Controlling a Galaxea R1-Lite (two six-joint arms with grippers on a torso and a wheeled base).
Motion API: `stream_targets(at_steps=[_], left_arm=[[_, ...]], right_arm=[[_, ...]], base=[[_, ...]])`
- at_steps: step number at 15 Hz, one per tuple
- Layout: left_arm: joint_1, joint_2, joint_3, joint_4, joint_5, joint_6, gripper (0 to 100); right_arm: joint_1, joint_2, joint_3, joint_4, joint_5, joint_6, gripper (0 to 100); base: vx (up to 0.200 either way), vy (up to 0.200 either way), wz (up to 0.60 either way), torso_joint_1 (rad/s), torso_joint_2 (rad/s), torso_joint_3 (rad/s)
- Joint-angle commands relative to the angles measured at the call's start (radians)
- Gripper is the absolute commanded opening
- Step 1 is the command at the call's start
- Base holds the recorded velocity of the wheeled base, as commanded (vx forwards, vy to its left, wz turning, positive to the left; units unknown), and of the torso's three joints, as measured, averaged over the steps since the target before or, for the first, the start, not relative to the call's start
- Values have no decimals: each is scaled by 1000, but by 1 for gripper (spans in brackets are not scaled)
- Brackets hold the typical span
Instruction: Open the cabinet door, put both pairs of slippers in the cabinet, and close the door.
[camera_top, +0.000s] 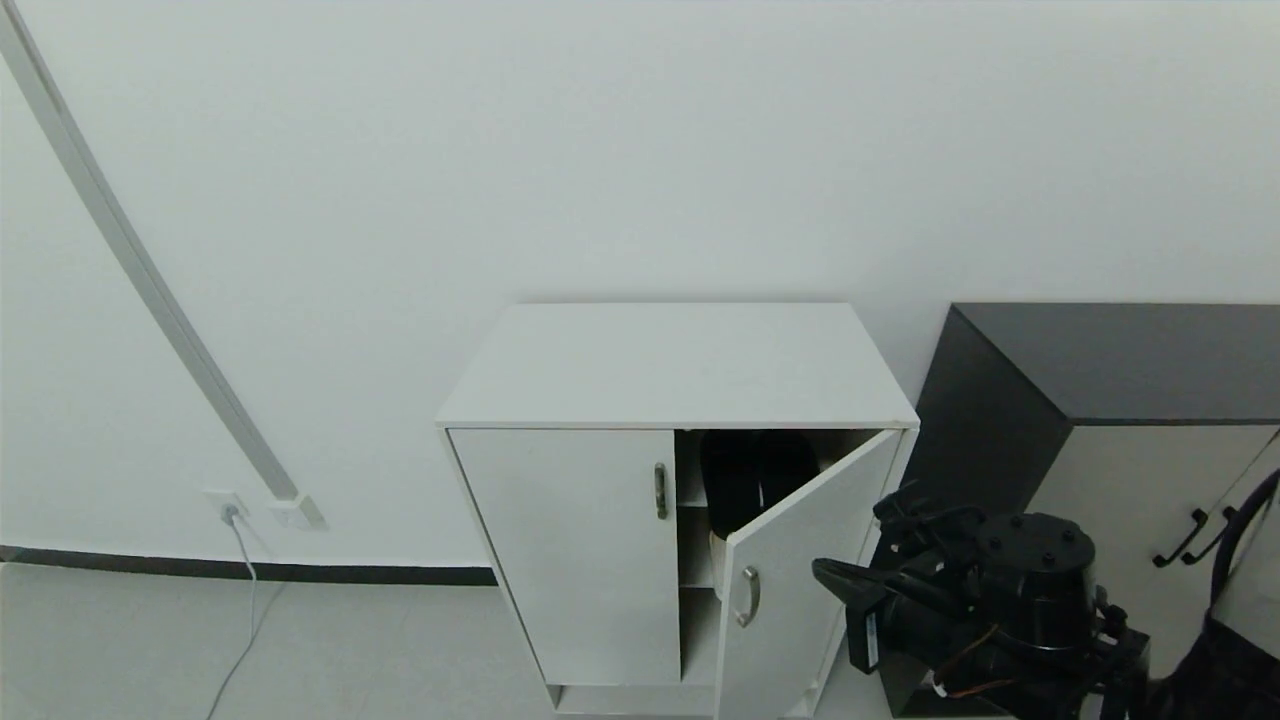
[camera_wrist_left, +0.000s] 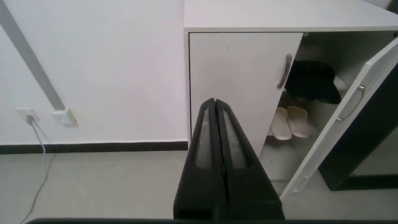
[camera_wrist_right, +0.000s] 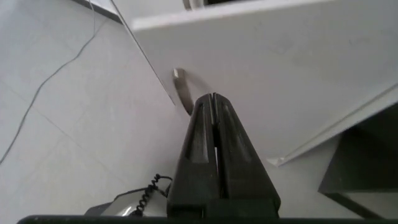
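You are at the last step. Both pairs are inside the cabinet (camera_top: 680, 365), the black slippers (camera_top: 757, 475) on the upper shelf and the pale slippers (camera_wrist_left: 291, 121) on the shelf below, so only the right door (camera_top: 800, 560) is left to shut. It stands about half open, swung out toward the robot's right, while the left door (camera_top: 570, 550) sits flush. Your right gripper (camera_wrist_right: 213, 98) has its fingers pressed together with nothing between them. Its tip is close to the door's outer face, just beside the handle (camera_wrist_right: 181, 84); whether it touches the panel cannot be told. The left gripper (camera_wrist_left: 214, 102) is likewise pressed together and empty, held back from the cabinet. The next move looks to be a steady push with the closed fingertips on the outer face, far from the hinge, following the door's arc until it meets the frame. Watch that the tip doesn't slide off the edge or snag the handle.
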Motion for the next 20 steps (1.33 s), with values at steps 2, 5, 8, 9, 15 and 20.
stream_targets(at_steps=[2, 5, 8, 9, 15, 20], left_arm=[[0, 1, 0, 0, 0, 0, 0], [0, 1, 0, 0, 0, -2, 0], [0, 1, 0, 0, 0, -2, 0], [0, 1, 0, 0, 0, -2, 0], [0, 1, 0, 0, 0, -2, 0], [0, 1, 0, 0, 0, -2, 0]], right_arm=[[4, 86, -76, 0, 0, 1, 0], [4, 150, -161, 6, -3, 1, 0], [-3, 209, -241, 6, -3, 1, 0], [-6, 224, -268, 7, -5, 1, 0], [-37, 281, -434, 96, -5, 0, 0], [-80, 344, -569, 167, -6, 0, 0]], base=[[0, 0, 0, 0, 0, 0], [0, 0, 0, 0, 0, 0], [0, 0, 0, 0, 0, 0], [0, 0, 0, 0, 0, 0], [0, 0, 0, 0, 0, 0], [0, 0, 0, 0, 0, 0]])
